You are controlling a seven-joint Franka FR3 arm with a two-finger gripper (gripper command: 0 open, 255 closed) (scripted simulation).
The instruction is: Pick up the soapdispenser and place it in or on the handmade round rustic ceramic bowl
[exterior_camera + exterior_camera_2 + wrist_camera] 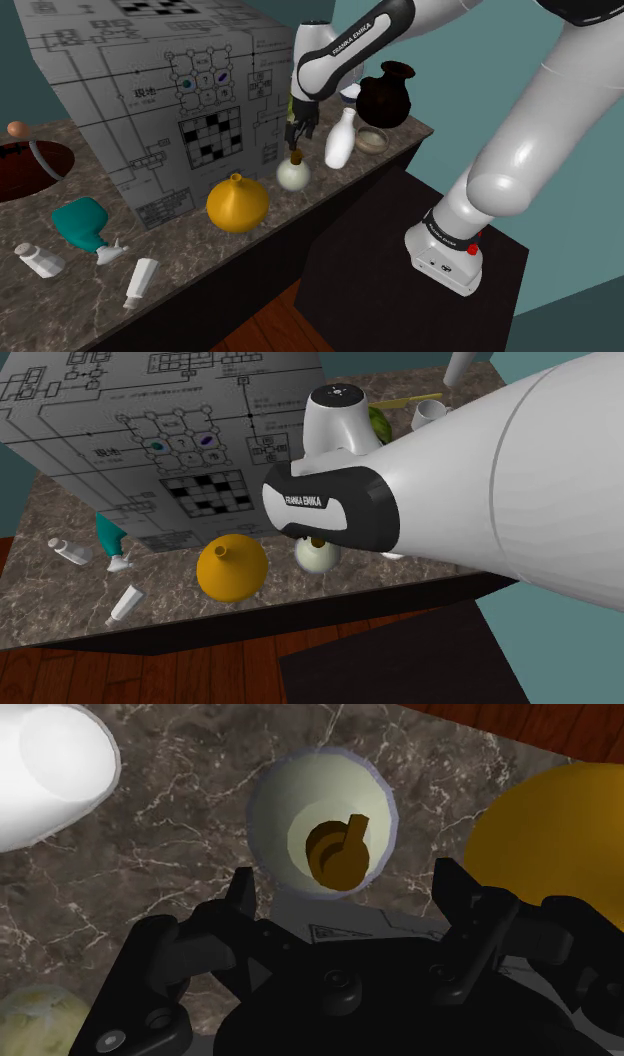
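Hovering right over the soap dispenser (293,174), the gripper (299,134) has its fingers spread wide with nothing in them. The dispenser's sitting upright on the marbled counter (200,250), between the yellow vase (237,203) and the white vase (340,140). The bowl (372,140) is just past that white one.

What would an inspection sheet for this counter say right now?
Surface: dark marbled counter.
Job's things: cream soap dispenser upright; small bowl further along, apart from it.
Clutter: orange vase, white vase, dark jug, teal bottle, printed box.
Grippers: black gripper open, just above the dispenser's pump.
Cables: nothing seen.
Surroundings: teal wall, wooden floor.
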